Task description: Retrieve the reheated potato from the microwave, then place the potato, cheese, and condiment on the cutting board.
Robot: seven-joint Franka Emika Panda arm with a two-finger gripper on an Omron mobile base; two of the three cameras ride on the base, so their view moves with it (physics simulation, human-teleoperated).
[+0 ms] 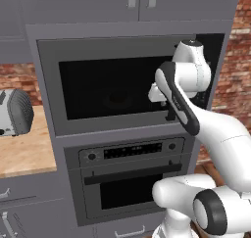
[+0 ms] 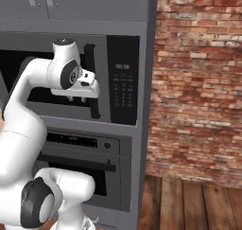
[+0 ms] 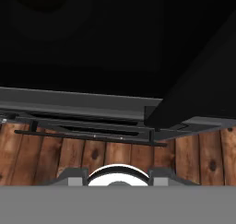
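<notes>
Evidently the gripper [image 2: 82,97] is raised to the microwave [image 1: 98,87] because its door is closed and the potato cannot be reached until it opens. The hand sits at the door's right side, just beside the dark vertical door handle [image 2: 92,80], with the black control panel [image 2: 123,84] a little further right of it. From the hand view, the handle runs diagonally just ahead and the dark glass spreads beyond. I cannot tell how far apart the fingers stand. Judging by the task, the potato lies behind that glass, hidden by its darkness.
</notes>
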